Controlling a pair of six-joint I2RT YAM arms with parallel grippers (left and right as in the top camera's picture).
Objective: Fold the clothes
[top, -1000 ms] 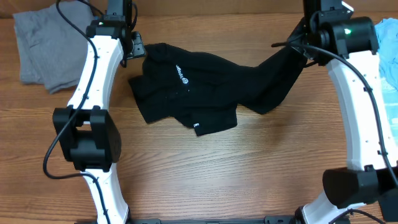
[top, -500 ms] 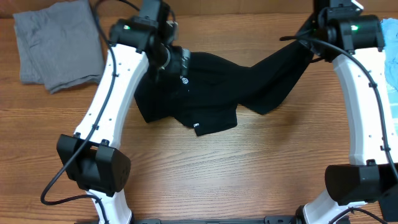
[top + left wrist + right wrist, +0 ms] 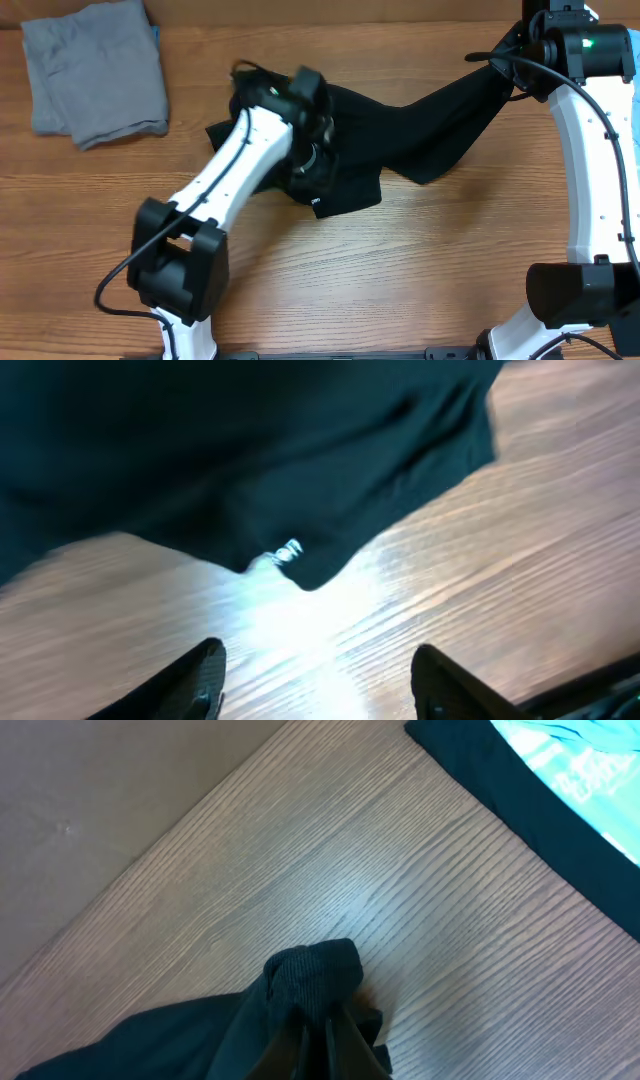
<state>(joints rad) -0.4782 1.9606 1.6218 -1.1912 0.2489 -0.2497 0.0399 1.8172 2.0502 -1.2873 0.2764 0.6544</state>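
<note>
Left arm [image 3: 230, 170]: runs from its base at the near left edge diagonally up-right, wrist over the middle of the shirt [image 3: 360, 140]. It's blurred in the overhead view. Left gripper [image 3: 318, 670] is released, fingers spread with nothing between them. It hangs above the shirt, close to the hem corner, where there's a small white tag [image 3: 288, 550].

Right arm [image 3: 590, 160]: stands nearly straight up the right side, wrist at the far right corner. Right gripper [image 3: 315, 1032] is clenched on a bunched end of the shirt. A knot of black fabric bulges just past the fingertips.

Shirt location: centre of the table [image 3: 400, 270], toward the far side. The main body is crumpled flat under the left wrist. One long section is drawn out diagonally up to the right gripper. Can't tell from overhead how much of that span is off the wood.

Surface: wood-grain tabletop, mid brown, straight grain, some glare in the left wrist view. Right wrist view shows a plain tan surface beyond the table's edge.

Other items: grey cloth [image 3: 95, 70] folded in the far left corner, well apart from the shirt. Teal fabric [image 3: 580, 770] with white print and a dark band along its edge lies at the right edge, near the right gripper.

Materials: shirt is matte black knit, soft, wrinkled. Grey cloth is a similar soft knit with rounded folds. Arm links are white shells with black joints and cables.
</note>
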